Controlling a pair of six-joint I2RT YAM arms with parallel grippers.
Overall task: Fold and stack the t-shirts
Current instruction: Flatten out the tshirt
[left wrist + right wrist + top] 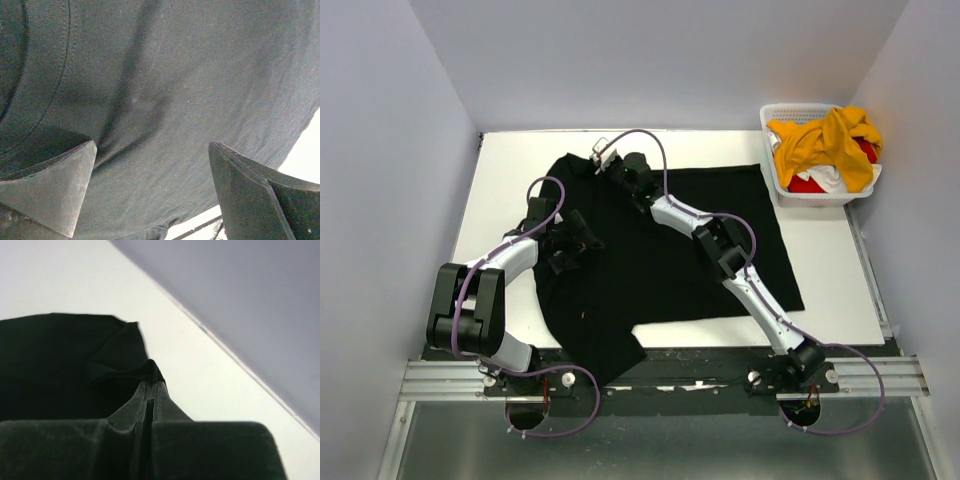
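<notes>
Black t-shirt (690,240) lies spread flat on the bench (510,190), near sleeve hanging over the front edge. My right pincer (151,385) is pressed together, pinching a fold at the shirt's far left corner. My left pincer (152,145) is spread wide just above the shirt's left side. Yellow t-shirt (825,140), red t-shirt (805,185) and white t-shirt (830,178) are heaped in the basket (775,180) at the far right.

Partly covered by both arms: large black cloth t-shirt (670,250). Fills most of the left wrist view, its edge showing at the lower right. Mostly buried under the mustard-yellow shirt (825,140) in the white slatted plastic basket (815,200): red shirt (807,185), white shirt (832,178). Hidden between the right gripper (151,375)'s closed tips: how much black cloth is pinched.
</notes>
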